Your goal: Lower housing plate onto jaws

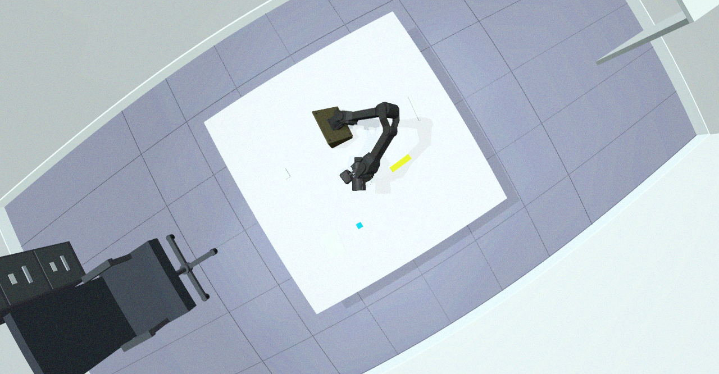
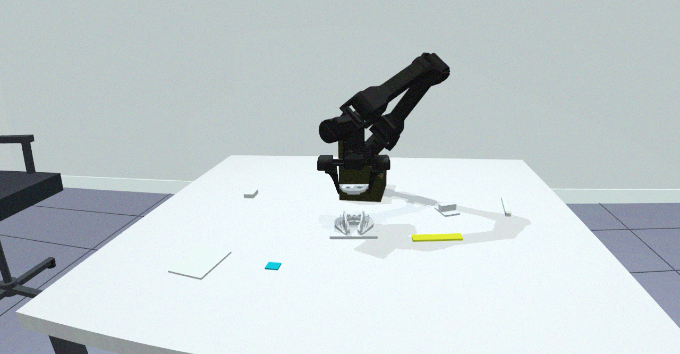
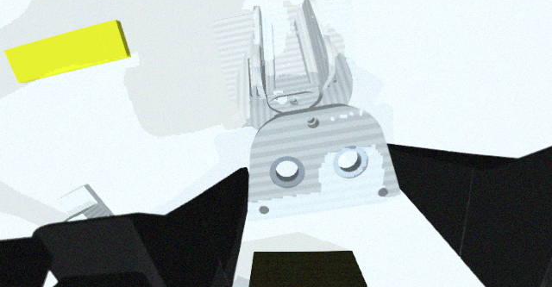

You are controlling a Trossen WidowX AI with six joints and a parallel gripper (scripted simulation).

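Where the plate [image 2: 354, 189] [image 3: 319, 136] hangs: above the table [image 1: 427, 55] [image 2: 427, 294] [image 3: 453, 63], near the pair of jaws but unseated, with a visible gap below it in the exterior view.
Gripper [image 1: 358, 174] [image 2: 354, 190] [image 3: 312, 163]: clamped on the plate, one black finger at each side edge; the plate looks about level.
Jaws: upright side by side on their thin base [image 2: 354, 237] [image 3: 228, 33], their long shapes pointing away from the arm's foot.
Key relation: the plate's broad axis spans finger to finger, across the run of the jaws; its curved edge faces them in the wrist view, which sets them just past that edge. How much of that offset is camera slant cannot be told.
Holes: two large ones, side by side in the plate; the stubs that probably belong beneath them cannot be made out.
Next move: likely a straight, level descent once the holes line up with the stubs, then release and retreat.
Risk: an off-centre drop could perch one side on a stub or nudge a jaw askew.
Yellow bar [image 1: 400, 163] [image 2: 436, 237] [image 3: 66, 51]: beside the base, apparently outside the job.
Progress: plate in hand, closing still to do.
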